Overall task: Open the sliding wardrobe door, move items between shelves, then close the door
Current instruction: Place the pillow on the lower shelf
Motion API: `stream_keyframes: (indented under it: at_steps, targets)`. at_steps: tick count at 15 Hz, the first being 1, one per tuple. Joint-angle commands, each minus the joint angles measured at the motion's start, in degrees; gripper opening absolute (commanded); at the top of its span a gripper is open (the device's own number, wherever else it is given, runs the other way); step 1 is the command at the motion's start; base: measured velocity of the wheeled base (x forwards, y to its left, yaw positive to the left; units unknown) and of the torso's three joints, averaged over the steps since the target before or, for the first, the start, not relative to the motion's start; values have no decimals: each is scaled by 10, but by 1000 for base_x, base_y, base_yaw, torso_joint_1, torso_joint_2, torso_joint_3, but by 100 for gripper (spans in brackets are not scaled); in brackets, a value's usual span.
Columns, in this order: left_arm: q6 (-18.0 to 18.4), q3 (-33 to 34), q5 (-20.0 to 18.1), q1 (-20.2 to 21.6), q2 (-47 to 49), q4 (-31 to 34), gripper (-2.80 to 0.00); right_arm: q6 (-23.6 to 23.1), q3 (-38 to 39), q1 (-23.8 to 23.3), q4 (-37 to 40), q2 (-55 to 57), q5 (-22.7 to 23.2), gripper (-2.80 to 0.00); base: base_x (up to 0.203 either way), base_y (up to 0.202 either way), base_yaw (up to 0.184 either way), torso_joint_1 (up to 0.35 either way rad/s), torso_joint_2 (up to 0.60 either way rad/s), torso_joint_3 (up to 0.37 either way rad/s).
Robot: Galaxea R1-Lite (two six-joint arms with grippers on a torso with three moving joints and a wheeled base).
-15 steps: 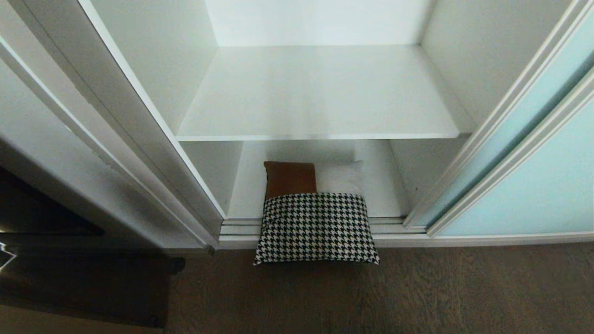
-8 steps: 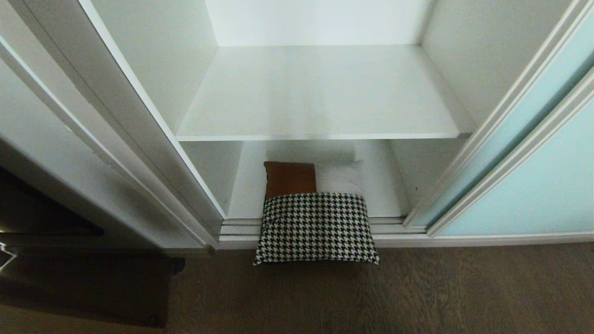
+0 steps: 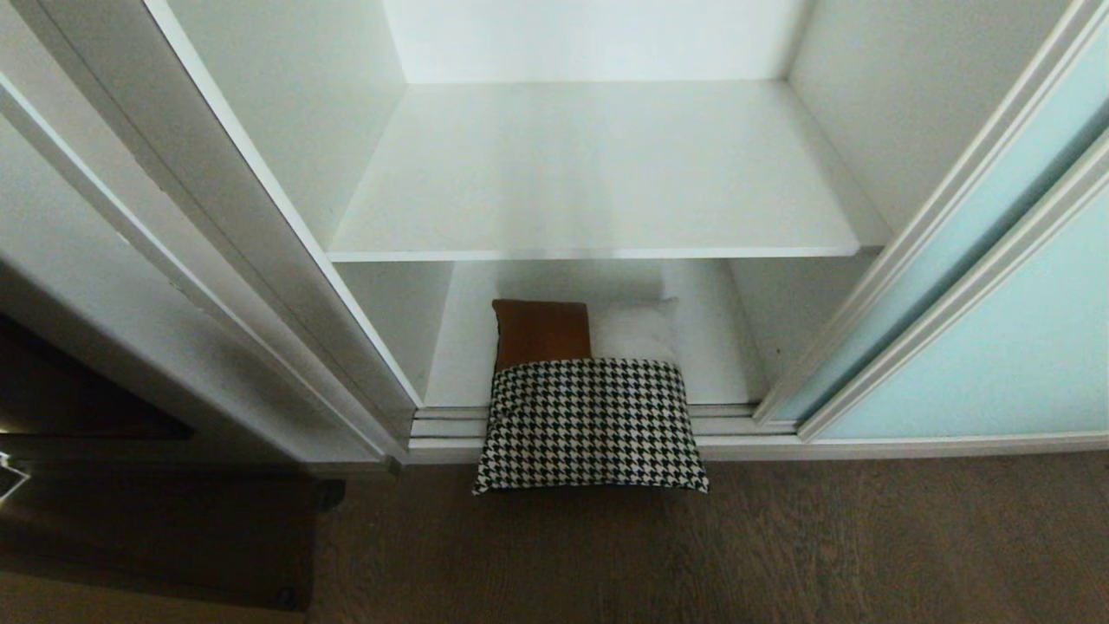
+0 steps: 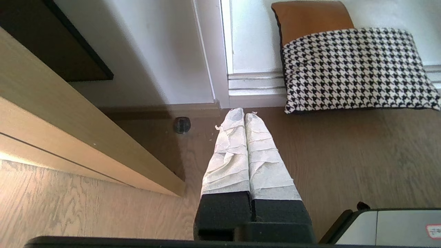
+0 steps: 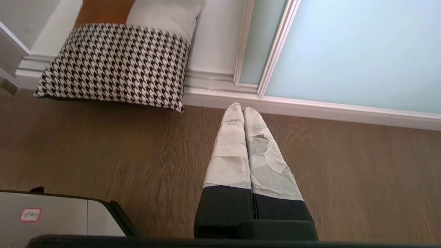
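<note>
The sliding wardrobe door [image 3: 996,347] of pale aqua glass stands slid to the right, so the wardrobe is open. A houndstooth cushion [image 3: 589,425] with rust-brown and grey patches lies on the bottom shelf [image 3: 450,364] and hangs out over the floor track onto the wooden floor. The white shelf [image 3: 598,173] above it is bare. Neither arm shows in the head view. My left gripper [image 4: 244,112] is shut, empty, above the floor left of the cushion [image 4: 355,69]. My right gripper [image 5: 241,106] is shut, empty, right of the cushion [image 5: 113,62], before the door [image 5: 361,51].
The ridged floor track [image 3: 736,425] runs along the wardrobe's front. A white-grey side panel [image 3: 173,260] stands on the left, with dark furniture [image 3: 156,520] beside it. A small black door stop [image 4: 182,124] sits on the floor. Corners of my base [image 5: 51,213] show low down.
</note>
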Motion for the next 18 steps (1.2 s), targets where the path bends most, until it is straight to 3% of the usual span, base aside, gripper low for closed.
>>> stream_keyframes:
  at_steps: [1, 18]
  targets:
    - [0, -1, -1, 0, 2, 2, -280, 0, 1, -1, 0, 0, 0, -280, 0, 0, 0, 2, 3, -145]
    - [-2, -1, -1, 0, 2, 2, -280, 0, 1, 0, 1, 0, 0, -280, 0, 0, 0, 4, 3, -195]
